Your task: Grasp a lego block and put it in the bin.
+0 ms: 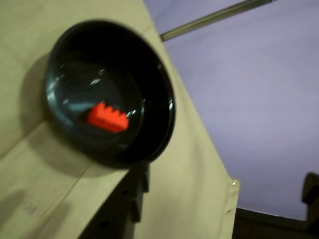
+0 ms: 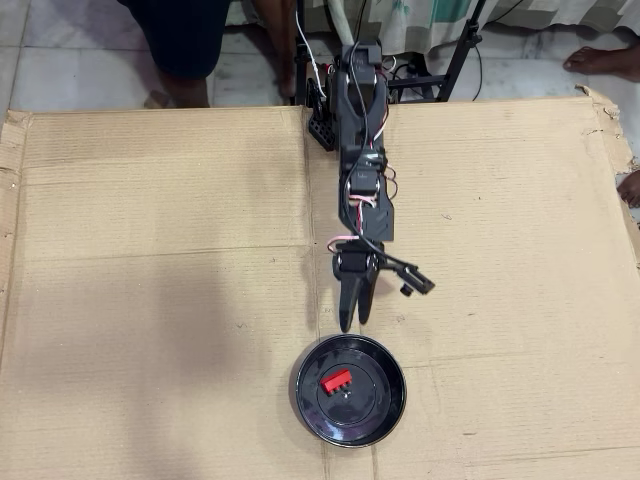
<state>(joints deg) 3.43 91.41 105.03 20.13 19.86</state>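
Observation:
The red lego block [image 2: 336, 380] lies inside the round glossy black bin [image 2: 392, 395], left of its middle. The wrist view shows the same: the block [image 1: 107, 118] rests on the bin's floor, inside the rim [image 1: 168, 107]. In the overhead view my gripper [image 2: 354, 320] hangs just short of the bin's far rim, fingers pointing at it. The fingers stand apart and hold nothing. In the wrist view a dark part of one finger [image 1: 133, 199] shows at the bottom edge and of the other at the right edge.
A large brown cardboard sheet [image 2: 150, 250] covers the floor under everything. The arm's base [image 2: 345, 90] stands at the sheet's top edge. A person's legs [image 2: 185, 40], stand legs [image 2: 462, 50] and a foot [image 2: 600, 60] lie beyond it. A metal rod [image 1: 214, 17] crosses the wrist view.

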